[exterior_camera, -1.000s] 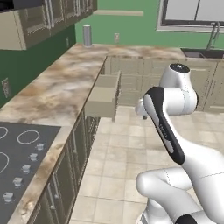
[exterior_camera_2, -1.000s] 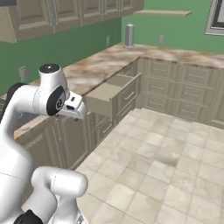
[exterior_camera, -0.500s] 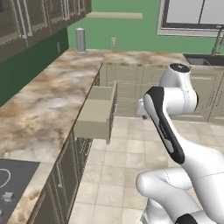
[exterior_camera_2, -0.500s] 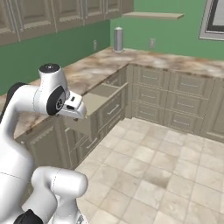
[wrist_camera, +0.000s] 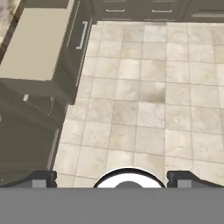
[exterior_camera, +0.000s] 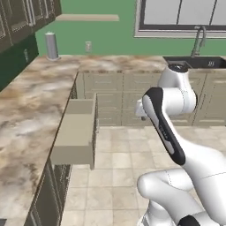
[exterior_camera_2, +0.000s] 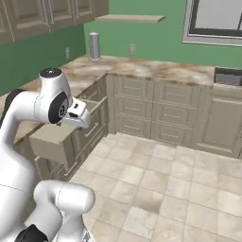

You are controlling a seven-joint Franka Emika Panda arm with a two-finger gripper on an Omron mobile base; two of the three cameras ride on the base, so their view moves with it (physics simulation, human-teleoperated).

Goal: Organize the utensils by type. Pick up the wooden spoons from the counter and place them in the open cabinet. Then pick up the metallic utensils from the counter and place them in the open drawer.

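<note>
With its hand spread wide and holding nothing, the white arm hangs over the tiled floor, fingertips at the bottom of the hand view. The sorting job looks barely begun: no spoon or metal utensil can be made out on the visible stretch of marbled desk, and the open drawer, at centre left of the left base view, shows a flat, plain tan inside with nothing in it. Dark panelled cabinet doors fill that view's upper left corner; whether any is open cannot be told. The stone top is glossy and mottled beige-brown, the lower cabinets matte beige with slim silver handles, the floor pale square tiles.
</note>
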